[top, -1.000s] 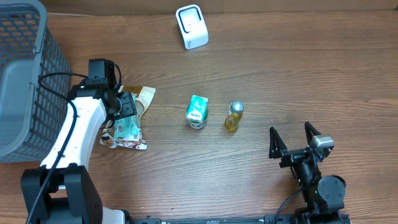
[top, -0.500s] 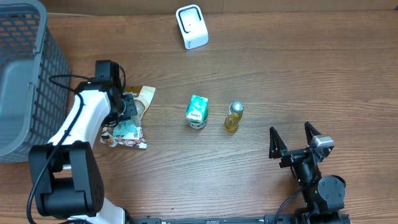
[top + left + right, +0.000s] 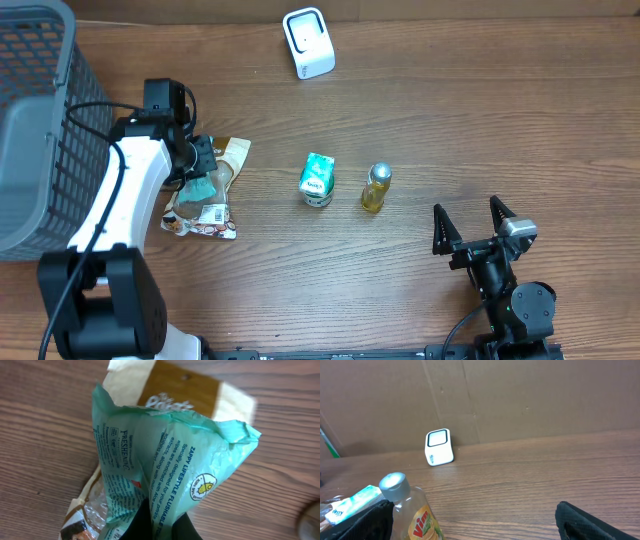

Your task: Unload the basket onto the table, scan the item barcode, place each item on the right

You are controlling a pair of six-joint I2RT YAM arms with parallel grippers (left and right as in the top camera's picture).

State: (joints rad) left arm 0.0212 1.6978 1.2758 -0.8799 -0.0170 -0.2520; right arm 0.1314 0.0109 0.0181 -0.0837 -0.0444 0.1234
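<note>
Near the basket (image 3: 40, 130), left jaws clamp the teal packet (image 3: 165, 455); right jaws stand wide apart.

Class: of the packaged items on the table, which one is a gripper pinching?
The teal packet at the left, pinched in the left gripper. The green carton and yellow bottle stand untouched mid-table.

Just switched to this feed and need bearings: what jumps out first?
The left hand is shut on a crumpled teal packet, pinching it into a peak over a brown pouch at left. The white scanner stands at the far edge; the right hand sits open at near right.
</note>
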